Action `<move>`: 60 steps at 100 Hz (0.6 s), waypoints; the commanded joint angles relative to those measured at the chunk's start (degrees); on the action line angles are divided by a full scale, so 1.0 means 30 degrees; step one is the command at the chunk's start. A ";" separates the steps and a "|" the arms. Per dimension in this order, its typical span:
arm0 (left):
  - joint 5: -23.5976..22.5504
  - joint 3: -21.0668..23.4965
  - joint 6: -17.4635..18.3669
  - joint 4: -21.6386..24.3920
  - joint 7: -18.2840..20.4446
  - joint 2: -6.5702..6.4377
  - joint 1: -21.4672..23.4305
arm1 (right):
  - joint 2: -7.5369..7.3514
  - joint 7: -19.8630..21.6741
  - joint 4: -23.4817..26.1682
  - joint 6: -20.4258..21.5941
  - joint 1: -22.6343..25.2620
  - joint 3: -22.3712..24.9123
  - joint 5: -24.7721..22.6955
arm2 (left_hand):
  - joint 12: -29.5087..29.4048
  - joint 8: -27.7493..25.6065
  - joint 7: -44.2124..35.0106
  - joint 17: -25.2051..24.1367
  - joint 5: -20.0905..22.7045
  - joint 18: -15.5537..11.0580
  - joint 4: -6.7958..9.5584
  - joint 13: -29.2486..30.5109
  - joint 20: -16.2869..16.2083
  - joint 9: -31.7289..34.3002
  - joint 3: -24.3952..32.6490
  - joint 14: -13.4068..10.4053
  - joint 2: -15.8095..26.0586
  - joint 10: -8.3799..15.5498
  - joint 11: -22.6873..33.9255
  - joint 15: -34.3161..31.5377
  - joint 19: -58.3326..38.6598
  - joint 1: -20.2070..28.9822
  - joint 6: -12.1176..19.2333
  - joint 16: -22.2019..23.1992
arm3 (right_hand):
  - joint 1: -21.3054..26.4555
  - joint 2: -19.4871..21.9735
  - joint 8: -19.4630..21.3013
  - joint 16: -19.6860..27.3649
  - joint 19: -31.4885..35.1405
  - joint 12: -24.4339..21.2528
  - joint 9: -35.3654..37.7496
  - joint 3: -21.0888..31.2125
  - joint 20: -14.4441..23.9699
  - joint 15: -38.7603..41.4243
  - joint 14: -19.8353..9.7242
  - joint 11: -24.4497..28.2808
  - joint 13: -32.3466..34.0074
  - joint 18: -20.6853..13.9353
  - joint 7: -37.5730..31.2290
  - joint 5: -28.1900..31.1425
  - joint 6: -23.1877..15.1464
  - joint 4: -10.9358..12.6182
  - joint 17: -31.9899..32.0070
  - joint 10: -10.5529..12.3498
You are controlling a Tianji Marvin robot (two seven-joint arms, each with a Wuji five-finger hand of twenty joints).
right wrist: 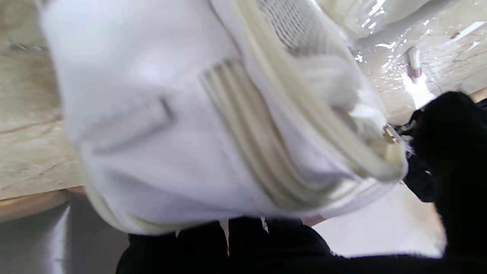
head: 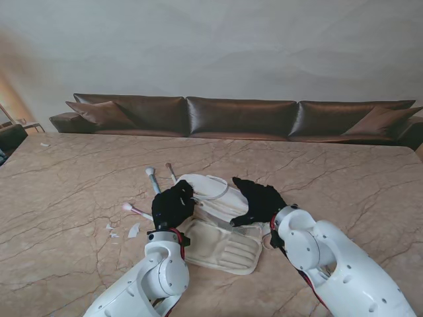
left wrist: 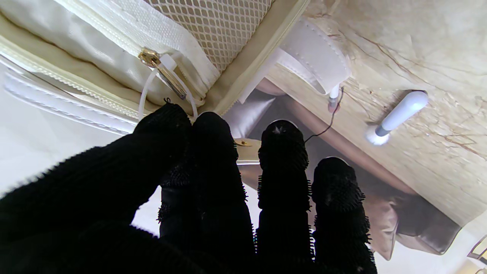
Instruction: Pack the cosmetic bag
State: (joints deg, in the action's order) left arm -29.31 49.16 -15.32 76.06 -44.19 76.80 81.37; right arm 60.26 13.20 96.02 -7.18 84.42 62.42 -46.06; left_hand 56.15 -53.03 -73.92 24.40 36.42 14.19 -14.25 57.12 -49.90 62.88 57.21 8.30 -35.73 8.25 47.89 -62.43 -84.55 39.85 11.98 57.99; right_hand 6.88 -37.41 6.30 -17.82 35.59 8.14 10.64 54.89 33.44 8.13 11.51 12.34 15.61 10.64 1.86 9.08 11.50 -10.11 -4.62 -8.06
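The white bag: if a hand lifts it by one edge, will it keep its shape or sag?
The bag will probably sag: its cloth walls already fold under the right hand. It seems light, being thin fabric and mesh. Its smooth skin may slip between the fingers.

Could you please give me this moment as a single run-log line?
phase: closing bag | left hand: at zipper pull | right hand: shut on cosmetics bag | makeup brushes: outside, on table

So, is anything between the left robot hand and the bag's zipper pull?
Nothing visible: the left robot hand has its fingertips right at the gold metal zipper pull on the cream fabric cosmetics bag.
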 commanded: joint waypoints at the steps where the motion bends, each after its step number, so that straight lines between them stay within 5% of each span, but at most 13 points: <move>1: 0.0070 -0.0064 0.0102 0.0046 0.0031 0.0110 0.0126 | 0.0124 -0.0296 0.0319 0.0045 -0.0316 -0.0167 0.0004 | 0.0257 0.0206 -0.0621 -0.0157 0.0462 -0.0221 0.1515 -0.0154 -0.0347 -0.0120 0.1405 -0.0197 0.2019 0.0807 -0.0079 0.0051 -0.0135 0.1477 0.0892 0.0083 | 0.0015 0.0224 -0.0335 0.0256 -0.0268 -0.0146 -0.0447 -0.0383 0.0005 -0.0145 0.0113 -0.0514 -0.0379 -0.0068 0.0184 0.0208 0.0213 0.0020 0.0035 -0.0257; 29: -0.0040 -0.0099 0.0104 0.0185 0.0285 0.0013 0.0157 | 0.0117 0.0435 -0.0400 -0.0102 -0.2393 -0.1902 0.0431 | 0.0264 0.0221 -0.0617 -0.0175 0.0436 -0.0227 0.1509 -0.0149 -0.0373 -0.0126 0.1375 -0.0210 0.2014 0.0804 -0.0097 0.0046 -0.0112 0.1490 0.0904 0.0082 | -0.0203 -0.0128 -0.0051 0.0305 -0.0220 -0.0087 -0.0449 -0.0047 -0.0023 0.0092 0.0476 -0.0452 -0.0167 0.0077 0.0013 0.0140 -0.0069 -0.0016 -0.0158 -0.0200; 40: -0.0278 -0.0200 0.0250 0.0156 0.0514 -0.0118 0.0134 | 0.0103 0.0741 -0.0934 -0.0161 -0.3167 -0.2764 0.0670 | 0.0256 0.0243 -0.0614 -0.0207 0.0450 -0.0194 0.1501 -0.0174 -0.0387 -0.0121 0.1360 -0.0152 0.1978 0.0763 -0.0115 0.0072 -0.0090 0.1537 0.0862 0.0072 | 0.0458 -0.0862 -0.0114 0.0370 0.0041 -0.0802 -0.0643 0.0639 -0.0133 0.0321 0.0501 -0.1939 0.0395 0.0025 0.0211 0.0177 0.0670 -0.0148 -0.0768 -0.1042; 60: -0.0564 -0.0376 0.0446 0.0119 0.0895 -0.0276 0.0054 | 0.0306 -0.0815 -0.2187 -0.0651 -0.3886 -0.4084 -0.0744 | 0.0236 0.0301 -0.0585 -0.0253 0.0441 -0.0172 0.1476 -0.0204 -0.0393 -0.0128 0.1300 -0.0143 0.2018 0.0762 -0.0178 0.0137 -0.0040 0.1524 0.0911 0.0048 | 0.1673 -0.1962 -0.1342 -0.0942 0.3994 -0.0772 -0.0542 0.2039 0.1139 0.2536 0.0203 -0.2089 0.4988 0.0529 0.0369 0.0320 0.1210 -0.0239 -0.4305 -0.1479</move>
State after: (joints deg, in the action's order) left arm -31.06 48.18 -14.12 76.18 -41.81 75.81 81.20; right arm 60.43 11.05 90.53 -8.12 72.84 50.79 -49.30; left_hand 56.15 -53.03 -73.92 24.29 36.42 14.19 -14.25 57.10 -49.90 62.88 57.21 8.30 -35.70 8.19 47.89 -61.94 -84.17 39.94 11.97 57.99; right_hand 10.50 -41.17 3.97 -18.84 43.74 5.75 10.59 59.07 34.88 13.49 11.55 6.43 26.73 11.67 1.91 9.09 13.57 -10.45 -15.21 -11.72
